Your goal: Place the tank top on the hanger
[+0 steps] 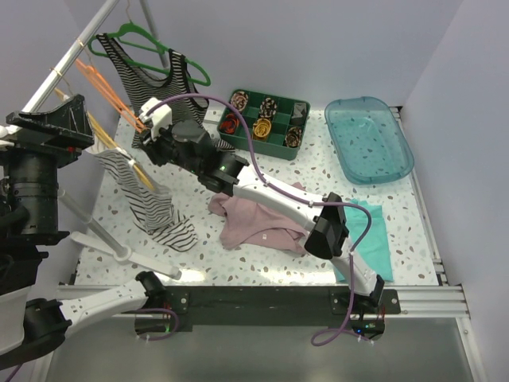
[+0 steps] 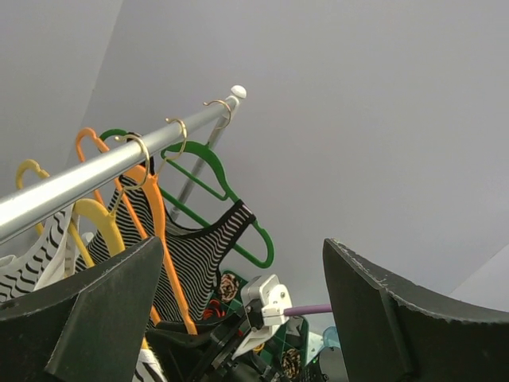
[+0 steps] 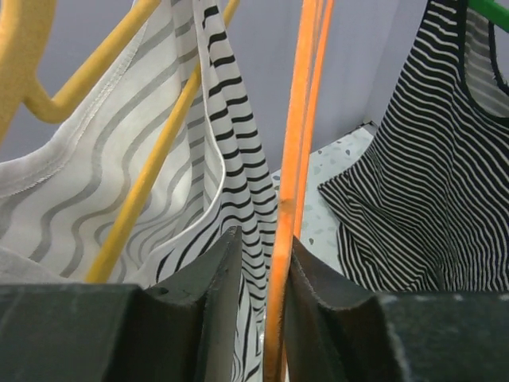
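The pink tank top lies crumpled on the table, under my right arm. The orange hanger hangs from the rail, seen too in the left wrist view and close up in the right wrist view. My right gripper reaches up to its lower bar. In the right wrist view the gripper has its jaws narrowed round that bar, the right finger against it and a thin slit left on the other side. My left gripper is raised by the rail, wide open and empty, and shows at the left edge.
The metal rail also carries a green hanger with a striped top and a yellow hanger with another striped top. A green compartment tray, a blue translucent tub and a teal cloth lie on the table.
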{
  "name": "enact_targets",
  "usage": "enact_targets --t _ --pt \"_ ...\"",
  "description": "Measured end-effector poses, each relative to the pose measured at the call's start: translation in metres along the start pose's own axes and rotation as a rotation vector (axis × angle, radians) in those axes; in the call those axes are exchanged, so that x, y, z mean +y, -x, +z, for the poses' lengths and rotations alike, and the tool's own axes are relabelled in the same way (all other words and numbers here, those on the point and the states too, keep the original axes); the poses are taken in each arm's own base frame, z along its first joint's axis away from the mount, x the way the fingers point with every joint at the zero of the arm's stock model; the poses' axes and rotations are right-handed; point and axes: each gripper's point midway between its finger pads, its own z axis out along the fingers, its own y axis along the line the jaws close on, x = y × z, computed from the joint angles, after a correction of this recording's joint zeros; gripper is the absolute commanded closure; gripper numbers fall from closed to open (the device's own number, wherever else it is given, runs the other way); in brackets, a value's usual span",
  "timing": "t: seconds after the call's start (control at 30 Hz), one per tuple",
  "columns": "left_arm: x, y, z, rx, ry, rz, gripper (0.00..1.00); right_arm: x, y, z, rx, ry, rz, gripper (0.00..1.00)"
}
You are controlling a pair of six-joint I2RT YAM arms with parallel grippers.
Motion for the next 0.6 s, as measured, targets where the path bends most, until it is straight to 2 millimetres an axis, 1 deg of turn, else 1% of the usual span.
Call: enact_targets --t 0.07,0.43,0.5,0.6 --pt "0.000 0.000 0.000 0.000 0.001 0.000 0.13 -0.003 0.001 0.000 -0.002 -0.016 -0.001 1.00" --pt "0.001 0.001 0.000 -0.004 0.002 -0.004 0.13 -0.015 0.008 -0.002 -0.019 -0.077 -0.043 1.00" --pt "0.001 0.001 0.000 -0.006 0.001 -0.003 0.13 -0.019 0.014 -0.005 -0.027 -0.095 -0.048 1.00" --pt "0.000 0.002 0.000 -0.009 -0.001 -0.005 0.13 -0.022 0.030 -0.013 -0.049 -0.102 -0.059 1.00"
